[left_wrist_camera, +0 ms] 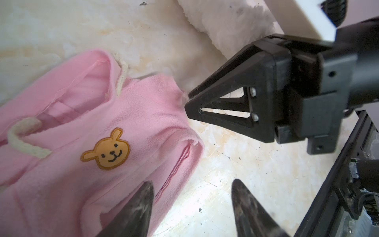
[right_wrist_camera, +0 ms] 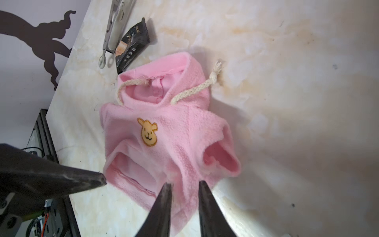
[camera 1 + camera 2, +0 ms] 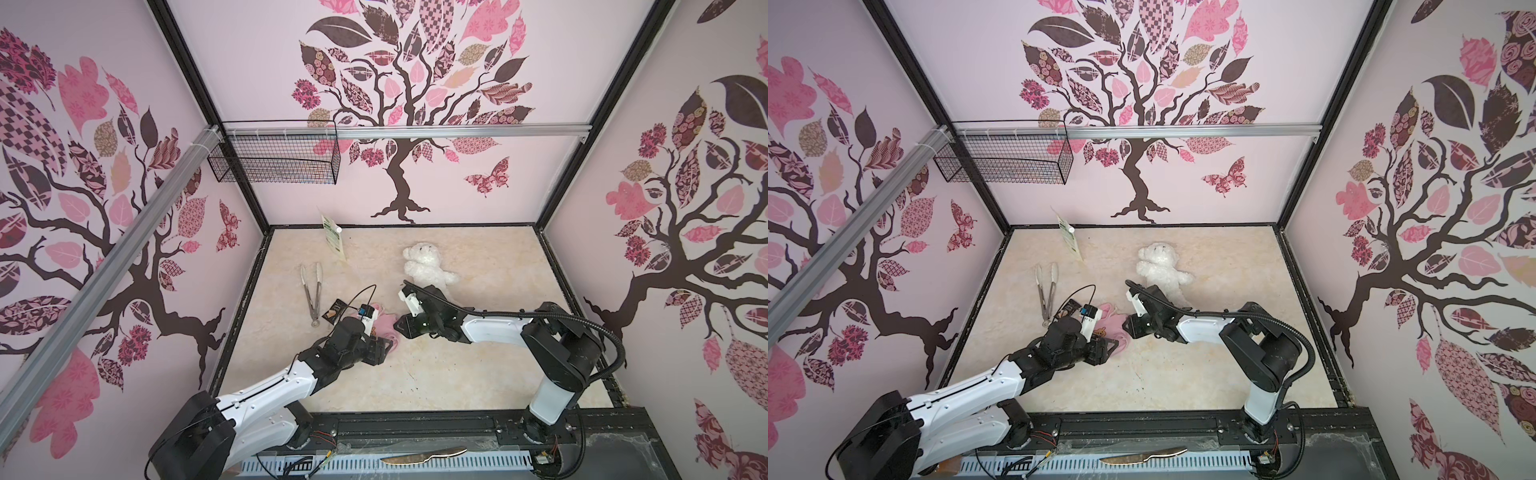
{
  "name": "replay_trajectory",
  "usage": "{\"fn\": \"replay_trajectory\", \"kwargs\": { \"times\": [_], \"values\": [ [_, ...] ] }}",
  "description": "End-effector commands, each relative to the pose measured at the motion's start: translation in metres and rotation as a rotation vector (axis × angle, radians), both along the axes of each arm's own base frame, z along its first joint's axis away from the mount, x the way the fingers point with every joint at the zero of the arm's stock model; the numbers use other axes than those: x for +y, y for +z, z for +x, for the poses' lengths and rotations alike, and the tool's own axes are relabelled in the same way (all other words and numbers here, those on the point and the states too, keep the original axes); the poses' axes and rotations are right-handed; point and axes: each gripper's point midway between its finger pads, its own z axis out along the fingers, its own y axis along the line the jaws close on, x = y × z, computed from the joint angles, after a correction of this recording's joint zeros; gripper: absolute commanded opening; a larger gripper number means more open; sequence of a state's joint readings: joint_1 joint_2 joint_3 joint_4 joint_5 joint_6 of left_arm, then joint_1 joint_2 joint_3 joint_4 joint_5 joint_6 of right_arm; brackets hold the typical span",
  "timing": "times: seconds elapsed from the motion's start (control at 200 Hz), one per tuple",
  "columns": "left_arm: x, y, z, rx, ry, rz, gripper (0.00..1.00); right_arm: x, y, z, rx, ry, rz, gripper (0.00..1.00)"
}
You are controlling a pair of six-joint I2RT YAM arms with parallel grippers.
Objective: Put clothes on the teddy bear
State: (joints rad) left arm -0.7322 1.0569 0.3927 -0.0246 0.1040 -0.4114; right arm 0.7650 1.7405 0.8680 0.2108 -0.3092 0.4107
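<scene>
Left gripper (image 1: 192,182) spread wide, gripping nothing. Right gripper (image 2: 184,182) narrowly parted at pink hoodie (image 2: 164,123) hem (hold on cloth unclear). Beyond it, teddy bear (image 3: 424,266) legs hidden behind arm (image 3: 490,328).

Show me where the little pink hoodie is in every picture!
Top view: the pink hoodie sits near the middle of the picture, partly hidden.
Top view: near the middle too, a bit to the left.
Left wrist: it fills the lower left.
Right wrist: right in the centre.
Shared landmark: its orange bear-face patch, tiny in a top view.
</scene>
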Motion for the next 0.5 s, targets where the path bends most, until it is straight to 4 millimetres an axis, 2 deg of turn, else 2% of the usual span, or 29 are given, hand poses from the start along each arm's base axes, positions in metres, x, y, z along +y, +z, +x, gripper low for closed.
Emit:
{"fn": "replay_trajectory", "kwargs": {
  "times": [0.0,0.11,0.23,0.345,0.495],
  "values": [
    [0.0,0.004,0.011,-0.074,-0.04,0.099,0.64,-0.015,0.012,-0.007,-0.016,0.014,0.014,0.31],
    [0.009,0.0,0.023,-0.069,0.023,0.158,0.64,-0.026,0.016,-0.026,-0.013,0.022,0.043,0.38],
    [0.021,0.003,0.029,-0.056,0.091,0.083,0.64,-0.021,0.009,-0.048,-0.044,0.043,0.023,0.5],
    [0.036,0.003,0.032,-0.052,0.142,0.076,0.67,-0.015,-0.008,-0.049,-0.05,0.034,-0.039,0.55],
    [0.041,0.006,0.032,-0.062,0.16,0.083,0.77,0.007,-0.013,-0.036,-0.053,0.05,-0.003,0.53]
  ]
}}
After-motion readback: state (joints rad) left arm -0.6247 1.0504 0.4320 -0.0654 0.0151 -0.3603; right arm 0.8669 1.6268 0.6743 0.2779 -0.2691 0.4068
